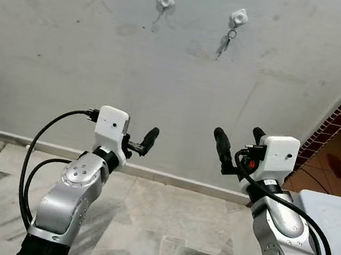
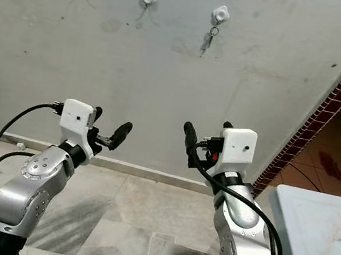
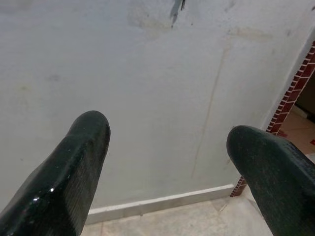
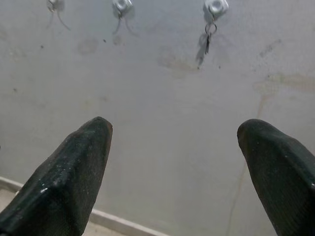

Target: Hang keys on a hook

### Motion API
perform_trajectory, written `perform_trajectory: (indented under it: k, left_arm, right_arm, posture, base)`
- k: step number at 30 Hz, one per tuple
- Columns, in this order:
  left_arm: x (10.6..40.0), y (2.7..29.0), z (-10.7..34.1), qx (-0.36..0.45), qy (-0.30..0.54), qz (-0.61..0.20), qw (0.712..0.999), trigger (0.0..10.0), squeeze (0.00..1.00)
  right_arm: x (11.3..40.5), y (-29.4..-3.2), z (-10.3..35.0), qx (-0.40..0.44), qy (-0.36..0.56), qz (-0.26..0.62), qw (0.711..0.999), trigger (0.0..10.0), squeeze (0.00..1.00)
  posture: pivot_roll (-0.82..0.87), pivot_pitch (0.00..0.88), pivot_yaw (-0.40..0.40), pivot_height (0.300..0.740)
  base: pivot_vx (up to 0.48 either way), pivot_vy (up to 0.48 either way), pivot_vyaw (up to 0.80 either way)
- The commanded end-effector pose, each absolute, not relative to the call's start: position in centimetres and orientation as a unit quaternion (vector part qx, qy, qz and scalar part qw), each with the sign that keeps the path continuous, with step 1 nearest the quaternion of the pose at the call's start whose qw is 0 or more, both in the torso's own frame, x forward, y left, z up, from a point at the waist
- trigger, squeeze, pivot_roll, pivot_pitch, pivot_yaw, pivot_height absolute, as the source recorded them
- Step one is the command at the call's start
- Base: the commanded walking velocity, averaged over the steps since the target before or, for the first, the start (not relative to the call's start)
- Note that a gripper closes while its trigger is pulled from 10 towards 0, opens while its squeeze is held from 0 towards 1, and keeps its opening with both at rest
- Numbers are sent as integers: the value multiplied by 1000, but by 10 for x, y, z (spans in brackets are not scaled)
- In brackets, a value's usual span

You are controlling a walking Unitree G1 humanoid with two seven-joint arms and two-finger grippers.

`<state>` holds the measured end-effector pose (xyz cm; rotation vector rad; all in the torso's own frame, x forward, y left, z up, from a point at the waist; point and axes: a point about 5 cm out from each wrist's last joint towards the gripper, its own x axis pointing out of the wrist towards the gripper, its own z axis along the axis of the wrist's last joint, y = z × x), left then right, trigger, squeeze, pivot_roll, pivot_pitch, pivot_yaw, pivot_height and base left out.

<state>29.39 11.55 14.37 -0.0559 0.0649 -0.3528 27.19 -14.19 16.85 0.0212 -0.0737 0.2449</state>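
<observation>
Left tool (image 1: 137,136): fingers spread, holding nothing, raised before the wall (image 1: 164,87). Right tool (image 1: 238,147): fingers spread, holding nothing, at the same height. Hooks: three, white, in a row high on the wall. Keys (image 1: 227,41): one set, hanging from the rightmost hook (image 1: 239,17), well above both tools, nearer the right one. Counter (image 2: 322,238): one, at the robot's right.

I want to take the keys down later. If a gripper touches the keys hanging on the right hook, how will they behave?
The keys hang loosely from a ring on the right hook, so they would probably swing and twist when nudged. They look small and thin, likely light, and may slip between the broad fingers.
</observation>
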Motion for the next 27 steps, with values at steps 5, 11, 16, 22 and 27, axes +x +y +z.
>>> perform_trajectory:
  k: [5, 11, 16, 22, 27]
  left_arm:
    - [297, 115, 143, -22, 32, -177, 983, 10000, 0]
    - [297, 114, 142, -21, 33, -178, 983, 10000, 0]
    - [297, 114, 142, -21, 33, -179, 983, 10000, 0]
    - [297, 114, 142, -20, 31, -180, 983, 10000, 0]
    - [298, 115, 143, -23, 28, -181, 983, 10000, 0]
  right_arm:
    - [269, -145, 170, 10, -36, 111, 993, 10000, 0]
    - [268, -145, 169, 10, -34, 110, 993, 10000, 0]
    - [269, -146, 170, 8, -34, 109, 993, 10000, 0]
    - [270, -150, 172, 7, -38, 101, 994, 10000, 0]
    - [271, -151, 172, 6, -40, 99, 994, 10000, 0]
  posture:
    - [56, 0, -48, 740]
    - [51, 0, -47, 740]
    - [53, 0, -48, 740]
    - [53, 0, -48, 740]
    - [53, 0, -48, 740]
  base:
    - [-313, 0, 0]
    - [-430, 0, 0]
    - [-428, 0, 0]
    - [-376, 0, 0]
    - [-56, 0, 0]
